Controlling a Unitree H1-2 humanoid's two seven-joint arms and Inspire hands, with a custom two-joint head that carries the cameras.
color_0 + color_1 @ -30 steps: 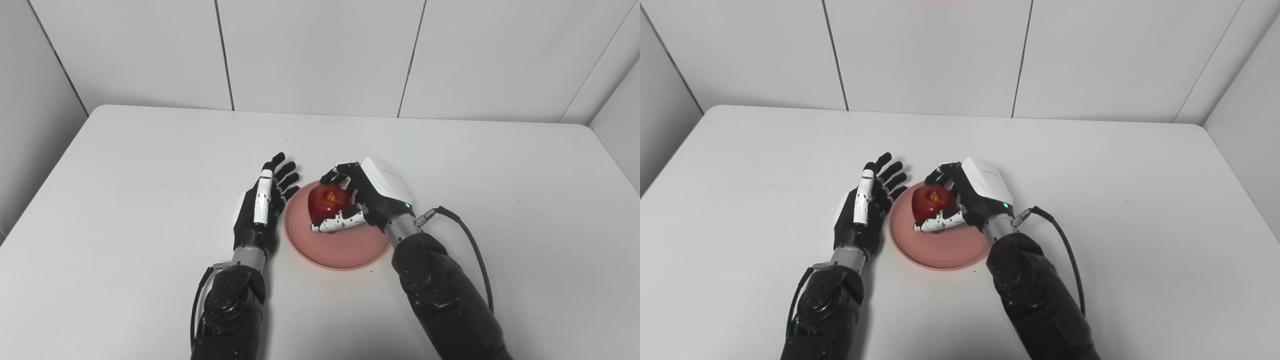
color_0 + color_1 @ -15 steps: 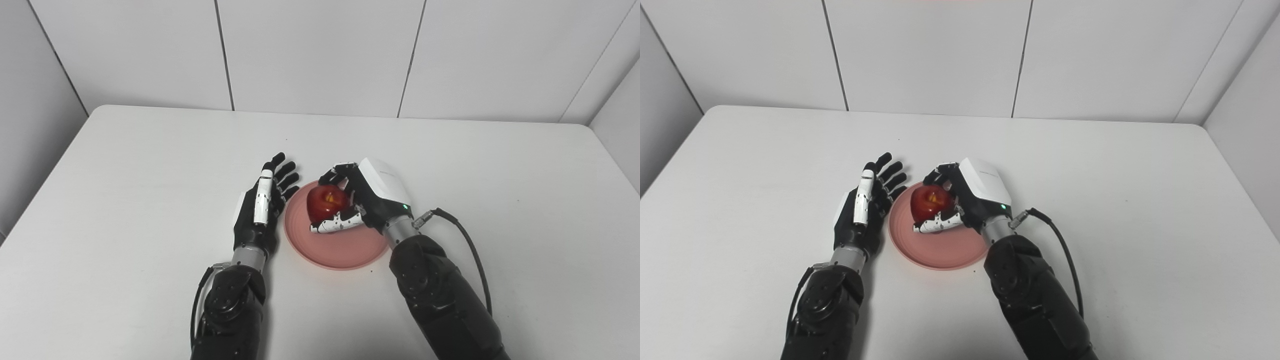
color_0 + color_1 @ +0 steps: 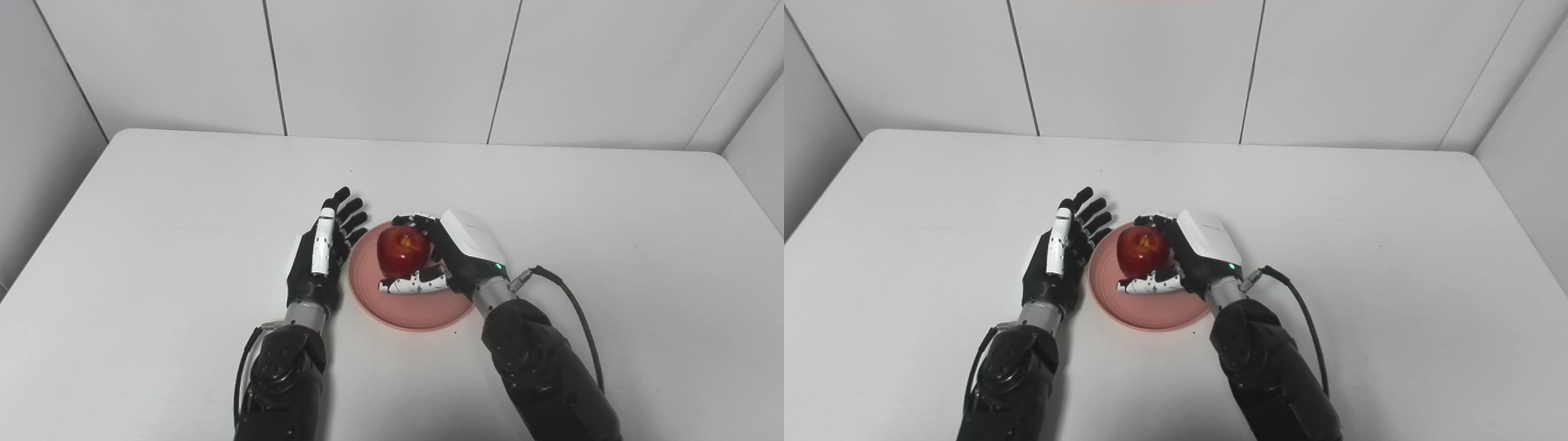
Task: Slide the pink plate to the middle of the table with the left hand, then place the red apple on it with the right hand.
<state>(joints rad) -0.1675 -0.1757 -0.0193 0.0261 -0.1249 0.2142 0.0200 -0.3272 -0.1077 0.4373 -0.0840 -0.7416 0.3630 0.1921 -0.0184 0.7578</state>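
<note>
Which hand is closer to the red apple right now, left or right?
Right. The right hand curls around the red apple on the pink plate. The left hand lies open beside the plate's left rim, apart from the apple.

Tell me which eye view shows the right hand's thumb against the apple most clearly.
The left eye view, by a small margin: the right hand's white speckled thumb lies in front of the red apple, and a thin gap seems to show between them. The right eye view shows the same thumb and apple with the gap less plain.
</note>
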